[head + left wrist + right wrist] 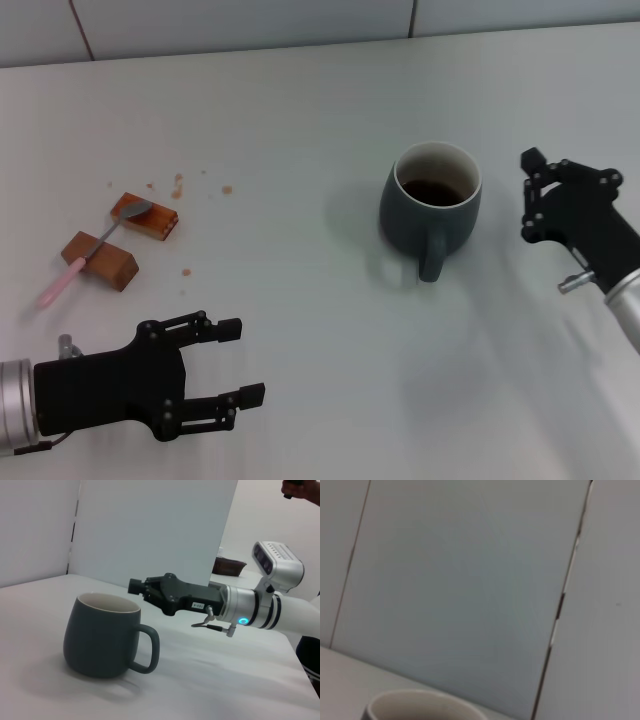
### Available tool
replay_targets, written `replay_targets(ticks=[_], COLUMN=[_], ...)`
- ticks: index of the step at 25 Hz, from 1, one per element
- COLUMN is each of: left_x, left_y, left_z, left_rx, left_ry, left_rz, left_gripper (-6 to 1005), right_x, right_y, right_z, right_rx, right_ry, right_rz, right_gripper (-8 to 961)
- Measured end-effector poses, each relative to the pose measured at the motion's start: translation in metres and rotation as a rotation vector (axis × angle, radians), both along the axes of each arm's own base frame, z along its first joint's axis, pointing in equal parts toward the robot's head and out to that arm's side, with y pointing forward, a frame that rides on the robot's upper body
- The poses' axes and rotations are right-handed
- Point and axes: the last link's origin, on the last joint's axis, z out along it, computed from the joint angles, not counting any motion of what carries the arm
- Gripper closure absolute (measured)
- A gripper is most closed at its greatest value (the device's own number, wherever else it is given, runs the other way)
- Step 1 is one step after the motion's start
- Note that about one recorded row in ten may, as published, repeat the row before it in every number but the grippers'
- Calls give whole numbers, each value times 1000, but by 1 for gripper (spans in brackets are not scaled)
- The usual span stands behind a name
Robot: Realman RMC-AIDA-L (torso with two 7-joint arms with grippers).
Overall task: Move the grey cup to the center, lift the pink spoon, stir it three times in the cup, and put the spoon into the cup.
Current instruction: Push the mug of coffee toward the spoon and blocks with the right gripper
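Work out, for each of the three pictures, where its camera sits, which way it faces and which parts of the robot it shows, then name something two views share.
Head view: from the robot's head, looking down at the table; shows the left pincer open, the right pincer, the grey cup, the pink spoon on brown blocks.
Left wrist view: low over the table, facing the cup and the right pincer.
Right wrist view: low, facing the wall; only the cup's rim, no robot parts.
Shared: the cup, in all three.

One grey cup (430, 205), one pink spoon (92, 252), two brown blocks (146, 216), two pincers (240, 360)
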Motion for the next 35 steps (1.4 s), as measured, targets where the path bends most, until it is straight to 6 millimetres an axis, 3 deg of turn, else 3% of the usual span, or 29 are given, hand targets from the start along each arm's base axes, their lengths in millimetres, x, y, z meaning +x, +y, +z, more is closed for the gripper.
replay_targets(ticks=[13,35], left_x=[1,0], left_y=[1,1], left_z=[1,1], left_rx=[9,12], left_ry=[-6,-2], left_rz=[0,0], left_gripper=[202,202], right_x=[-16,-75], right_y=[13,32], right_z=[-25,-68], right_rx=[-119,-305], right_ry=[-18,-5], right_rz=[-13,80], right_gripper=[947,947])
